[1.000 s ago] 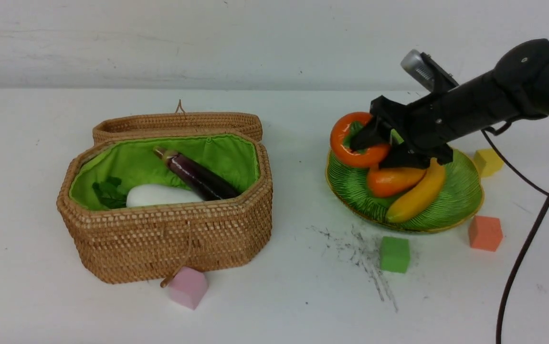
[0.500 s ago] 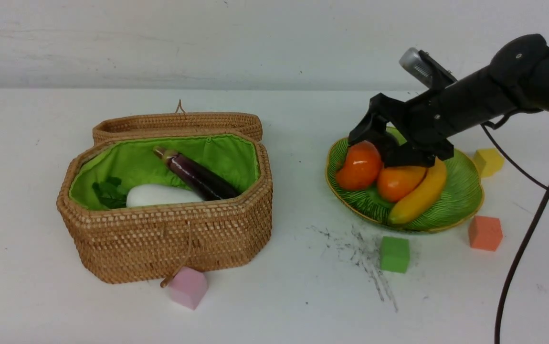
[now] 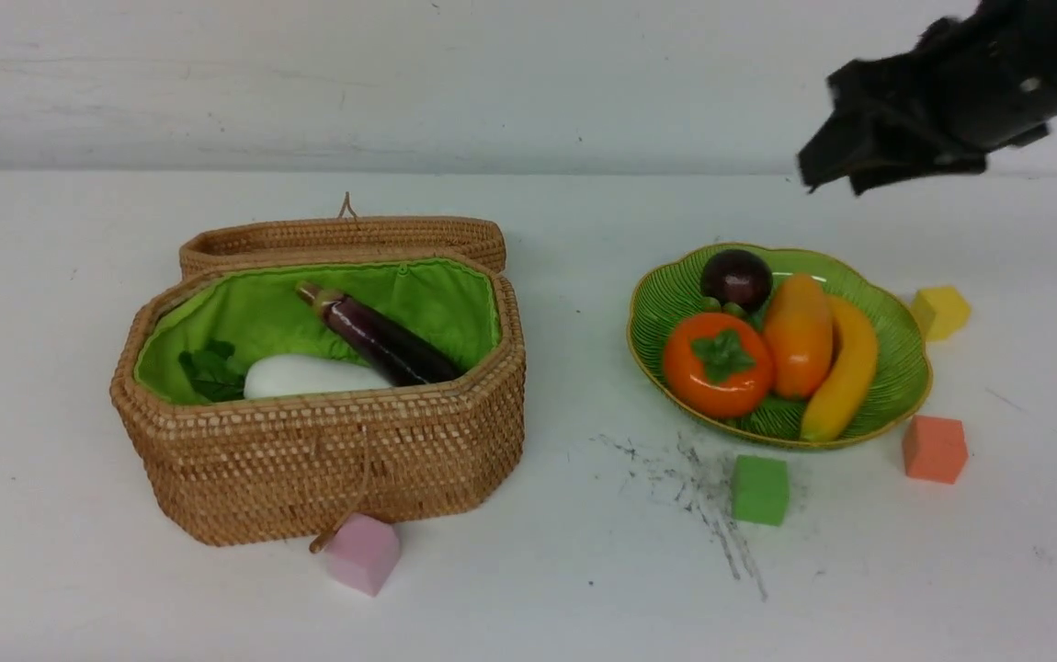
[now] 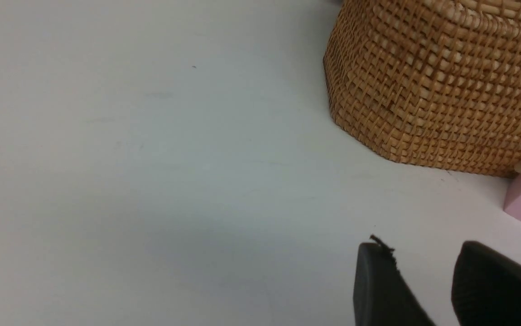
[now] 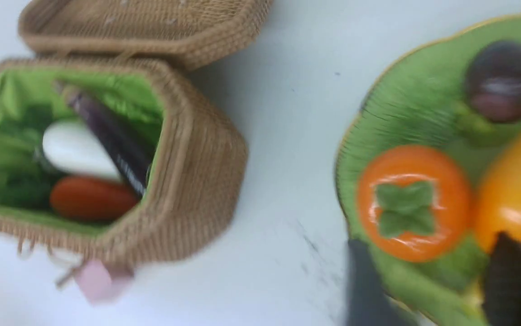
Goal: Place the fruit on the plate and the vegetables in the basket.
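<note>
The green plate [image 3: 903, 360] holds the persimmon [image 3: 718, 364], mango [image 3: 798, 335], banana [image 3: 846, 368] and mangosteen [image 3: 736, 278]. The open basket [image 3: 326, 460] holds the eggplant [image 3: 381, 338] and white radish [image 3: 308, 375]; the right wrist view also shows the carrot [image 5: 90, 198] inside. My right gripper [image 3: 832, 182] hangs high above the plate's far right side, open and empty, with both fingers [image 5: 364, 280] apart. My left gripper [image 4: 423, 253] is open over bare table near the basket's corner [image 4: 437, 81]; it is out of the front view.
The basket's lid [image 3: 345, 237] lies folded back behind it. A pink cube [image 3: 361, 553] sits at the basket's front. Green [image 3: 760, 489], orange [image 3: 934, 448] and yellow [image 3: 940, 312] cubes ring the plate. Dark scuff marks [image 3: 703, 496] streak the table.
My right gripper let go of the persimmon and rose up and to the right, off the plate. The persimmon settled leaf-up at the plate's left, and the mango and banana shifted.
</note>
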Tool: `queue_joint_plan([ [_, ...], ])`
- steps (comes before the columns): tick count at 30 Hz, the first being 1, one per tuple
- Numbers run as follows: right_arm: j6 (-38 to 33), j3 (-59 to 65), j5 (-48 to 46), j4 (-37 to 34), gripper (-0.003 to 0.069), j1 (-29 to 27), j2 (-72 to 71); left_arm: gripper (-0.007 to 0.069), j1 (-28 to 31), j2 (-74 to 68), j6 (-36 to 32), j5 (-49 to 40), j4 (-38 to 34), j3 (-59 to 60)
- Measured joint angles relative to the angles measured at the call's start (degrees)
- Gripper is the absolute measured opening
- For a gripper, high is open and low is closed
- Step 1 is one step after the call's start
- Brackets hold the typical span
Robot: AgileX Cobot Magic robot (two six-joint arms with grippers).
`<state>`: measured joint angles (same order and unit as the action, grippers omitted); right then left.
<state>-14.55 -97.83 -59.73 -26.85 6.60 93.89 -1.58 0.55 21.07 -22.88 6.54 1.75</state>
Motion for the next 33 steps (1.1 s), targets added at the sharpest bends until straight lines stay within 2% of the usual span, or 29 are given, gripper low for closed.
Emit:
queue_joint_plan([
  [1, 1.9, 1.1, -0.2, 2.4, 0.0189, 0.0, -3.1, 0.0239, 0.0, 0.0, 0.0, 0.0, 0.0, 0.0],
  [2, 1.9, 1.4, -0.2, 2.8, 0.0177, 0.0, -3.6, 0.0239, 0.0, 0.0, 0.0, 0.0, 0.0, 0.0],
  [3, 4.4, 4.4, 0.0, 5.8, 0.0072, 0.0, -7.8, 0.0239, 0.0, 0.0, 0.0, 0.0, 0.0, 0.0],
  [4, 5.6, 6.7, 0.8, 7.1, 0.0027, 0.0, -10.5, 0.0239, 0.0, 0.0, 0.0, 0.0, 0.0, 0.0],
  [5, 5.7, 6.7, 0.8, 7.1, 0.0027, 0.0, -11.0, 0.0239, 0.0, 0.0, 0.0, 0.0, 0.0, 0.0],
  [6, 6.8, 11.6, 2.6, 8.1, -0.0004, 0.0, -15.5, 0.0239, 0.0, 0.0, 0.0, 0.0, 0.0, 0.0],
  [10, 7.2, 24.6, 9.8, 7.9, -0.0008, 0.0, -25.3, 0.0239, 0.0, 0.0, 0.0, 0.0, 0.0, 0.0],
  [14, 6.7, 46.4, 27.4, 5.9, -0.0008, 0.0, -39.2, 0.0239, 0.0, 0.0, 0.0, 0.0, 0.0, 0.0],
  [15, 6.7, 46.4, 27.4, 5.9, -0.0008, 0.0, -39.2, 0.0239, 0.0, 0.0, 0.0, 0.0, 0.0, 0.0],
  [16, 6.4, 52.4, 32.3, 5.1, -0.0008, 0.0, -43.8, 0.0239, 0.0, 0.0, 0.0, 0.0, 0.0, 0.0],
  [19, 6.3, 61.0, 38.4, 4.6, -0.0008, 0.0, -49.6, 0.0239, 0.0, 0.0, 0.0, 0.0, 0.0, 0.0],
  [25, 6.2, 73.5, 39.8, 4.5, -0.0008, 0.0, -56.6, 0.0239, 0.0, 0.0, 0.0, 0.0, 0.0, 0.0],
  [33, 6.2, 84.4, 38.7, 5.6, -0.0007, 0.0, -57.7, 0.0239, 0.0, 0.0, 0.0, 0.0, 0.0, 0.0],
])
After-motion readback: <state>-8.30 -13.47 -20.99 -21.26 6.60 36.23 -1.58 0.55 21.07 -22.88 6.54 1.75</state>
